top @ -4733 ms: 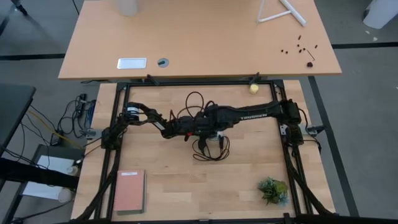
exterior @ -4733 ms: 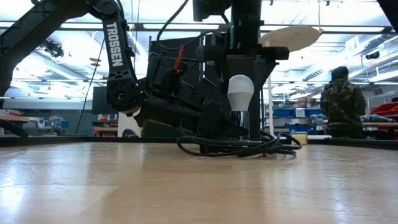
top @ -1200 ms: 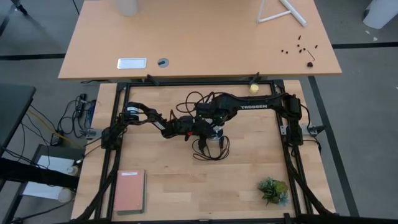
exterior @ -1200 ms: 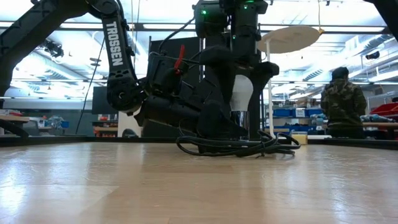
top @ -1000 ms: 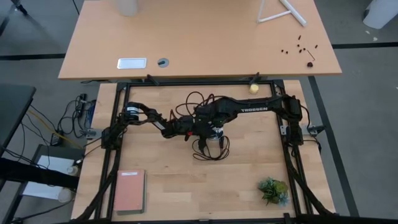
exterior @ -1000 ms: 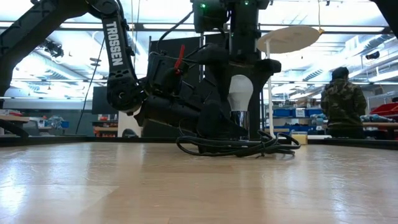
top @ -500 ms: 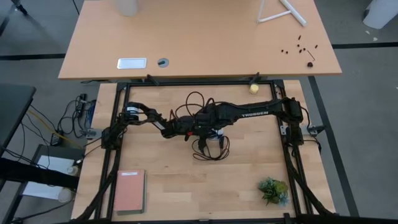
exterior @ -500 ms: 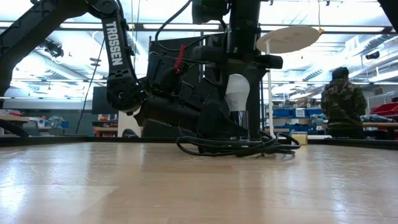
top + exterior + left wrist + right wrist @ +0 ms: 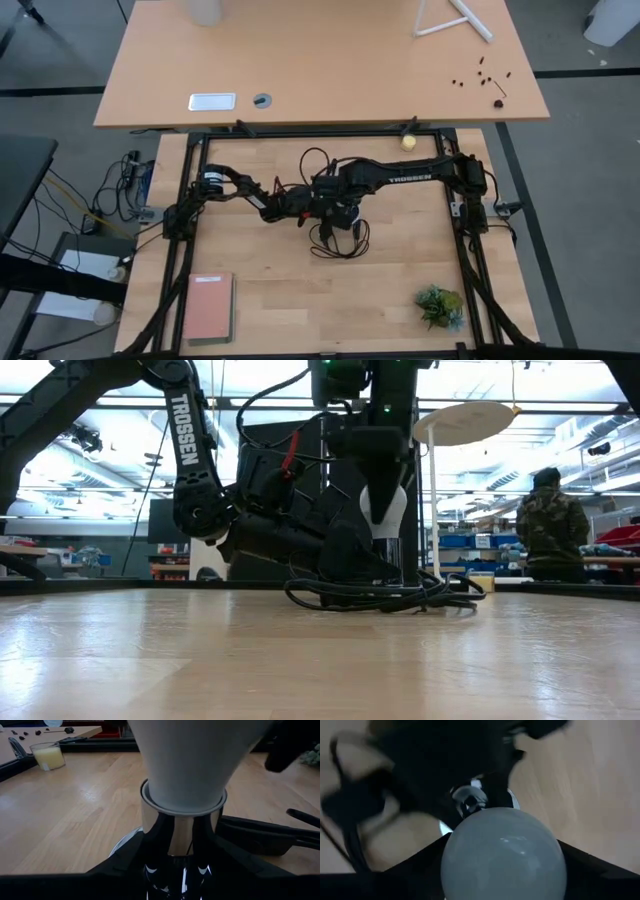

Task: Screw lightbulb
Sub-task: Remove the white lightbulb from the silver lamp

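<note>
while right fingers (image 9: 383,500) grip lightbulb (image 9: 384,512), left fingers (image 9: 165,870) clamp socket (image 9: 181,840); cord (image 9: 380,596) coiled beside.

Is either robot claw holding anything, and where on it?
The right gripper clasps the lightbulb around its rounded top; the left gripper clamps the shiny socket beneath.

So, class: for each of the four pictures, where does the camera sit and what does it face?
High: overhead, looking down; both arms meet mid-table.
Low: table height, looking level; right end effector on the bulb.
Left wrist: facing the socket.
Right wrist: looking down on the bulb; fingers flank it.
Shared: the bulb shows in all but the high view.
</note>
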You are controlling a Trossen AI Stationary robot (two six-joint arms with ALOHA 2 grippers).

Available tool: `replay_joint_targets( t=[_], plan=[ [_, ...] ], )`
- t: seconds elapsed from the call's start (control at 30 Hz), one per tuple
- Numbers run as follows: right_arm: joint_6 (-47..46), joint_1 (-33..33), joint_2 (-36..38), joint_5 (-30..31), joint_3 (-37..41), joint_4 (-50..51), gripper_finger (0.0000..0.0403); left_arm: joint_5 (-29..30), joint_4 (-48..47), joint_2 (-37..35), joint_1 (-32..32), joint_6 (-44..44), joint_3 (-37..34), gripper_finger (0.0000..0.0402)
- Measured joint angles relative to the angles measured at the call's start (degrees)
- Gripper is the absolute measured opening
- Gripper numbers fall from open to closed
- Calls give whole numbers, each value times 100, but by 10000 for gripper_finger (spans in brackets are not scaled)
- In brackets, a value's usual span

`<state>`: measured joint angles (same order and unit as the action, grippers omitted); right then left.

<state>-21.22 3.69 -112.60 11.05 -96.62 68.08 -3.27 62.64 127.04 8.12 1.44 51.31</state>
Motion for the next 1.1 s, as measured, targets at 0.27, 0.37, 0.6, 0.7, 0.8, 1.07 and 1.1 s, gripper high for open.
replay_joint_targets(
  t=[0.27, 0.37, 0.6, 0.7, 0.8, 1.07, 1.1],
  plan=[
    [4408, 161, 2, -206, 10, 79, 278, -2, -2, 2, 0, -39, 0, 184],
    [5694, 218, 2, -203, 14, 114, 278, 0, 4, 2, 2, -44, -11, 184],
    [6287, 240, 22, -135, 21, 97, 290, 19, 9, 2, 7, -36, -15, 184],
    [5366, 240, 22, -30, -72, 196, 307, 15, 27, 2, 9, -36, -15, 184],
    [3951, 242, 22, 22, -197, 362, 334, 1, 36, 0, 9, -28, -17, 184],
    [103, 265, 52, -545, -352, 627, 396, -117, -15, -2, 11, 3, -15, 184],
    [-148, 234, 52, -591, -345, 626, 397, -129, -16, -2, 11, 3, -15, 184]
  ],
)
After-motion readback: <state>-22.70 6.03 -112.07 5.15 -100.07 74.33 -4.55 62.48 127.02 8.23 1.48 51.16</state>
